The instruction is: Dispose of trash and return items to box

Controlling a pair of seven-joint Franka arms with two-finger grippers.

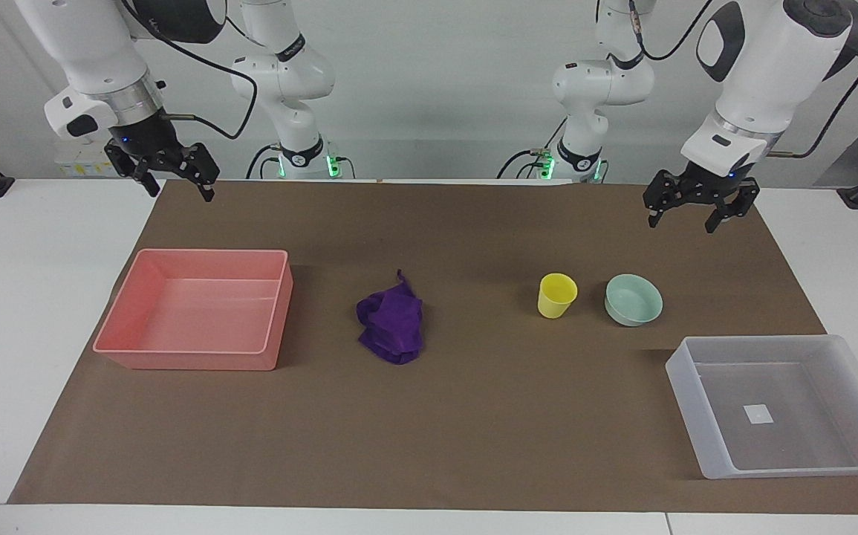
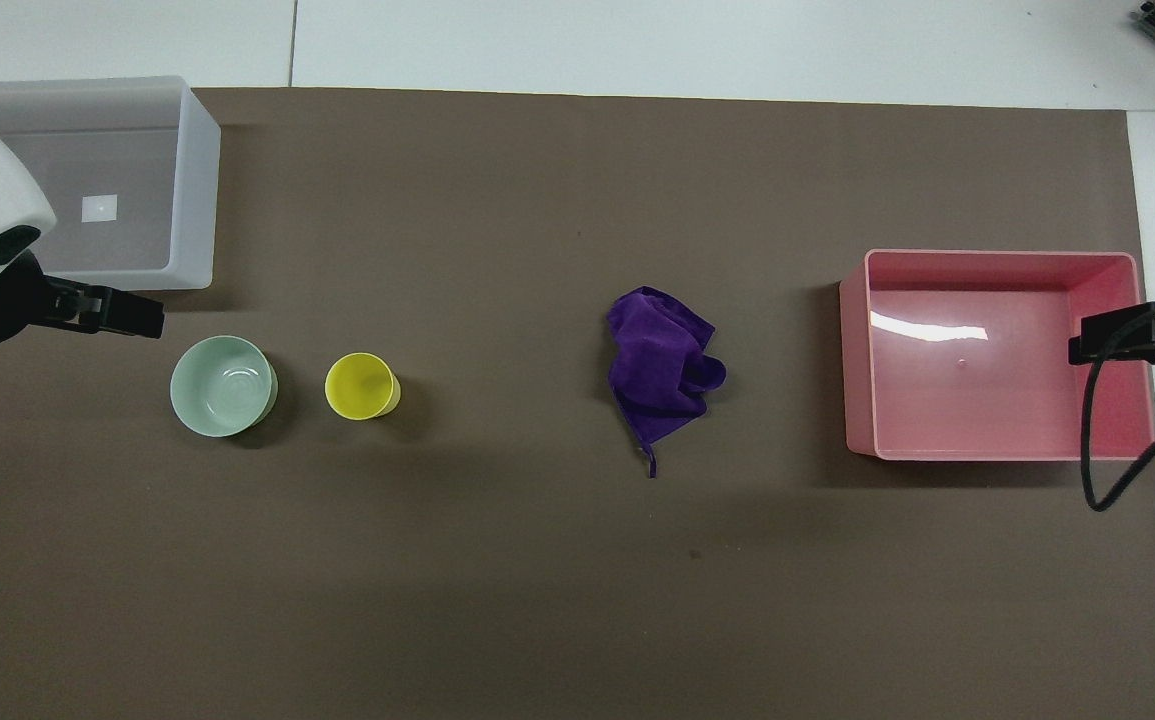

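Lying well apart from both raised, seemingly open tools [image 1: 681, 210] [image 1: 174, 182]: purple cloth [image 1: 391, 327].

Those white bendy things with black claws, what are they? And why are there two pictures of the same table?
They are two robot arms, and each black claw is a gripper for picking things up. One picture is taken from across the table, looking at the robots. The other looks down from high above the robots' end, so everything appears flipped.

The left gripper and the right gripper both hang open in the air, holding nothing.

On the brown mat lie a crumpled purple cloth, a yellow cup and a pale green bowl beside it. A pink bin sits toward the right arm's end, and a see-through whitish bin toward the left arm's end. Both bins hold nothing.
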